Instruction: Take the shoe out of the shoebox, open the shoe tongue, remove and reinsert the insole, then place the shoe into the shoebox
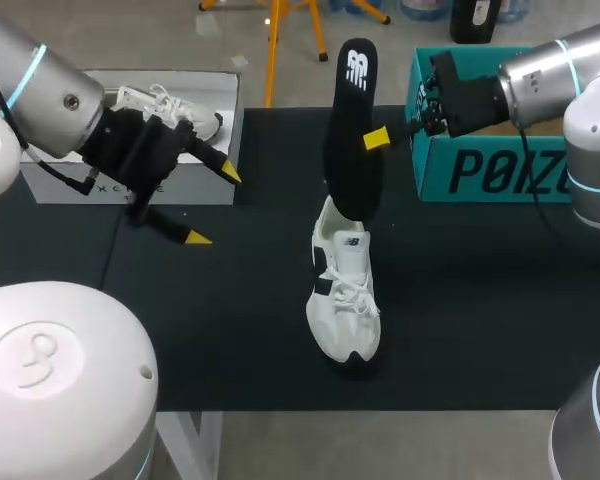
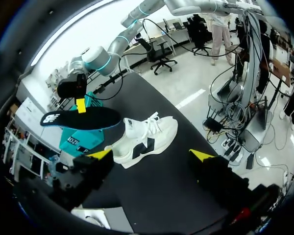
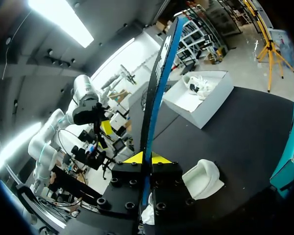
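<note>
Your left claw [image 1: 214,207] hangs released, its two yellow-tipped fingers spread wide and holding nothing. It is just in front of the white rectangular cardboard shoebox [image 1: 130,185], where a second white laced shoe [image 1: 170,103] lies inside. In the middle of the black matte counter [image 1: 230,320] sits the white laced sneaker with black side patches [image 1: 345,300], resting on its sole with its toe toward the near edge. Over its heel is the black, flat, foot-shaped insole [image 1: 352,120], held roughly level. It does not touch the sneaker. Your right claw [image 3: 146,157] is clenched on the insole, one yellow tip against each face. Beside it sits a teal cardboard box [image 1: 480,170].
</note>
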Tool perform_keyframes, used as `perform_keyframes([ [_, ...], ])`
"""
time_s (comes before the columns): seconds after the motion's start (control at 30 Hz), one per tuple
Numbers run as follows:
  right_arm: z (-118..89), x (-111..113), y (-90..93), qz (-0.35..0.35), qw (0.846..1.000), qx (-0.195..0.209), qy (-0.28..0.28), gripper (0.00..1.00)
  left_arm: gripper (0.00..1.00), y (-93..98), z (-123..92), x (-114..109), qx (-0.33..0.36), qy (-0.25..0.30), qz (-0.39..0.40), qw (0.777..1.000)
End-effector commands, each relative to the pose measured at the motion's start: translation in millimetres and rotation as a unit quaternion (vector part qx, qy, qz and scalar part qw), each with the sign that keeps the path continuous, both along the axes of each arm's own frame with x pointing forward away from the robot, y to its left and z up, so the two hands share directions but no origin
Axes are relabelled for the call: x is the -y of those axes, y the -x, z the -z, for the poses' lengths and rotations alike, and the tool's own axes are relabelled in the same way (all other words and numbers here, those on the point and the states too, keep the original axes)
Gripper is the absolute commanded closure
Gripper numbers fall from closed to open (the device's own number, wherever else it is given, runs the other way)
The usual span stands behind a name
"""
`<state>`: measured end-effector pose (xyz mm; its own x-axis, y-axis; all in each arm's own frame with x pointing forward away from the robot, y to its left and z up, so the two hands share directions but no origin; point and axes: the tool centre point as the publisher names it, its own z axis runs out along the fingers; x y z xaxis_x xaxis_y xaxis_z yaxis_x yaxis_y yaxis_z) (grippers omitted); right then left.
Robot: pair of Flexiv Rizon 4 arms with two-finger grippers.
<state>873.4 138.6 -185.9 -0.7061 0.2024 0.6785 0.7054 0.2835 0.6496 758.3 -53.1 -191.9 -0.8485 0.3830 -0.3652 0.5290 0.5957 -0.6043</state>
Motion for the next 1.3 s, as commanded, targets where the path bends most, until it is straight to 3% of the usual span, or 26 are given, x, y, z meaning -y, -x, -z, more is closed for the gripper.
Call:
perform_keyframes([
  [0.03,0,-1,-0.5,0.0,1.0,0.0,0.001,1.0,0.0,0.3,-6,8,0.007,-0.084,-0.03,0.996],
  [0.1,0,-1,-0.5,0.0,1.0,0.0,0.001,1.0,0.0,0.6,-5,7,0.001,-0.117,-0.038,0.992],
  [0.27,0,-1,-0.5,0.0,1.0,0.0,0.001,1.0,0.0,2.3,8,-15,-0.014,-0.139,-0.05,0.989],
  [0.63,0,-1,-0.5,0.0,1.0,0.0,0.001,1.0,0.0,-6.4,28,-51,-0.029,-0.104,-0.05,0.993],
  [0.93,0,-1,-0.5,0.0,1.0,0.0,0.001,1.0,0.0,-20.8,31,-46,-0.084,-0.114,-0.101,0.985],
  [1.3,0,-1,-0.5,0.0,1.0,0.0,0.001,1.0,0.0,-20.8,31,-46,-0.084,-0.114,-0.101,0.985],
])
